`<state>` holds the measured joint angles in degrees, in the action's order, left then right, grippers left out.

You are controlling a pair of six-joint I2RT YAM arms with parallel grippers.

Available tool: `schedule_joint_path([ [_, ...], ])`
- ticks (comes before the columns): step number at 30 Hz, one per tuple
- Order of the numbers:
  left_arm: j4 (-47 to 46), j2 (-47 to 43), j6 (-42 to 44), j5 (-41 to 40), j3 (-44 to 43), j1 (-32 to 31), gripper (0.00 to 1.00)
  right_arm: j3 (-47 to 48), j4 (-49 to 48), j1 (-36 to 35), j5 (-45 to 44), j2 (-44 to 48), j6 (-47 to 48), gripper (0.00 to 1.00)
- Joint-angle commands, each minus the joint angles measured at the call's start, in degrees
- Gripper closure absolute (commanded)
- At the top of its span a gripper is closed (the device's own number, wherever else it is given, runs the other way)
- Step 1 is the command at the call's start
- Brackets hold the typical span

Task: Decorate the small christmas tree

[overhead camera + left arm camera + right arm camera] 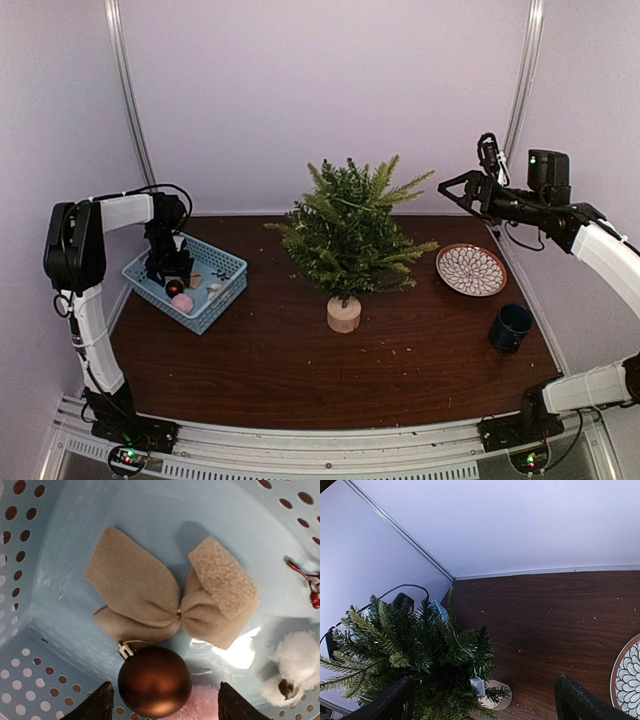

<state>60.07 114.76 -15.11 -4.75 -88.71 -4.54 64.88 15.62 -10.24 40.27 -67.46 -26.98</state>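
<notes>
The small christmas tree (350, 235) stands mid-table on its round pale wooden base (344, 314); in the right wrist view the tree (420, 650) fills the lower left. My left gripper (172, 275) reaches down into a blue perforated basket (228, 265). Its jaws (165, 707) stand open on either side of a brown ball ornament (155, 681), with a clear gap on the right. Beyond the ball lies a beige fabric bow (170, 600). My right gripper (447, 190) hangs high at the back right, open and holding nothing (485, 705).
The basket floor (150, 520) also holds a pink fluffy piece (200, 705), a white fluffy ornament (295, 660) and red berries (312, 587). A patterned plate (471, 269) and a dark mug (511, 328) sit on the right of the table.
</notes>
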Motion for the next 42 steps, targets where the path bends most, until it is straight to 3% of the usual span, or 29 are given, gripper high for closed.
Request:
schedule_joint_path([
  [1, 0.9, 2.2, 1.7, -0.4, -1.1, 0.7, 0.28, 1.0, -1.3, 0.3, 0.9, -0.4, -0.3, 0.01],
  [7, 0.9, 2.9, 1.8, -0.2, -0.8, 1.0, 0.29, 0.5, -1.4, 0.3, 0.9, -0.4, -0.3, 0.01],
  [17, 1.6, 2.7, 2.5, -1.0, -1.6, 1.1, 0.52, 0.6, -1.9, 0.3, 0.7, -0.4, -0.4, 0.00],
  [25, 5.2, -4.5, 4.0, 2.0, -6.2, 1.1, 0.54, 1.5, -2.6, 0.3, 1.4, -1.2, -0.1, 0.01],
  [34, 4.5, -15.8, 5.2, 17.7, -7.7, 0.8, 0.55, 1.3, -4.0, 0.2, 3.6, -0.7, 0.1, 0.00],
  [42, -2.2, -25.1, -0.4, 34.7, -1.4, -2.1, 0.57, 2.1, -4.6, 0.0, 6.0, 0.1, 0.3, 0.00],
])
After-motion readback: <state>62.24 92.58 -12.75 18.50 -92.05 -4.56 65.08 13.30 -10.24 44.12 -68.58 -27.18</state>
